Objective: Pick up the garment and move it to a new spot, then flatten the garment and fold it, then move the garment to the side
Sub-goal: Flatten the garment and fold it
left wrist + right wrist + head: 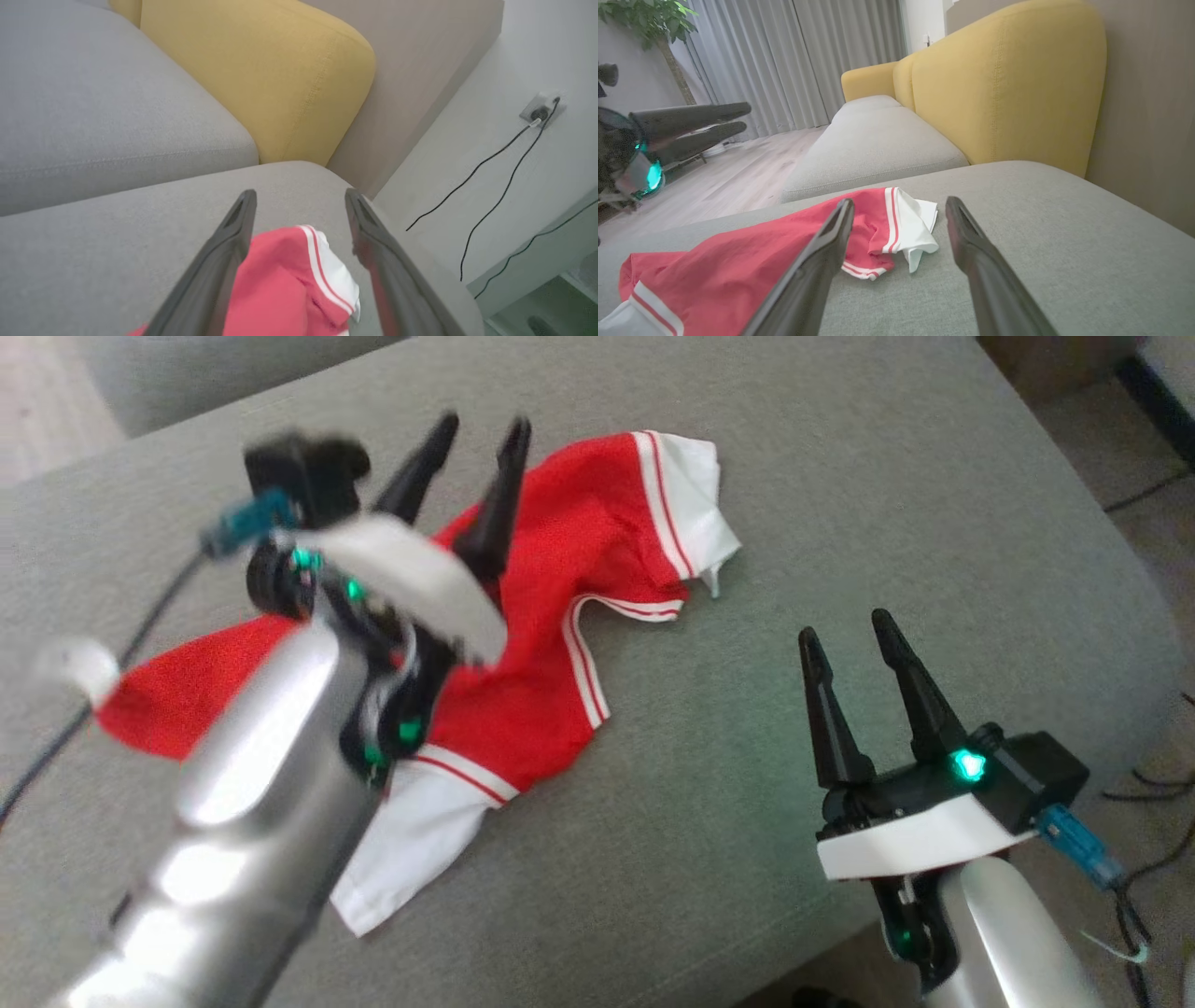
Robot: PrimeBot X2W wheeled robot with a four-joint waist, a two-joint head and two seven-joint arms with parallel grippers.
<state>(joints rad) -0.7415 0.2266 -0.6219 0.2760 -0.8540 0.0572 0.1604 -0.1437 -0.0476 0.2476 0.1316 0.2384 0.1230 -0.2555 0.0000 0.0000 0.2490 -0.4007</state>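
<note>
The garment (551, 644), red with white striped trim, lies crumpled on the grey cushion (840, 504). My left gripper (478, 427) hovers above its middle, open, with nothing between the fingers. In the left wrist view the garment's (285, 284) white-trimmed end lies below the spread left gripper (299, 196). My right gripper (843, 624) stands open over bare cushion to the right of the cloth. The right wrist view shows the garment (738, 270) ahead and left of the right gripper (899, 200), and my left gripper (745, 116) at the far left.
A yellow sofa back (999, 93) and a second grey seat cushion (873, 144) lie beyond. The cushion's edge drops to the floor at the right, where black cables (486, 172) run to a wall socket (539, 109). Curtains (794, 60) and a plant (649, 23) stand far off.
</note>
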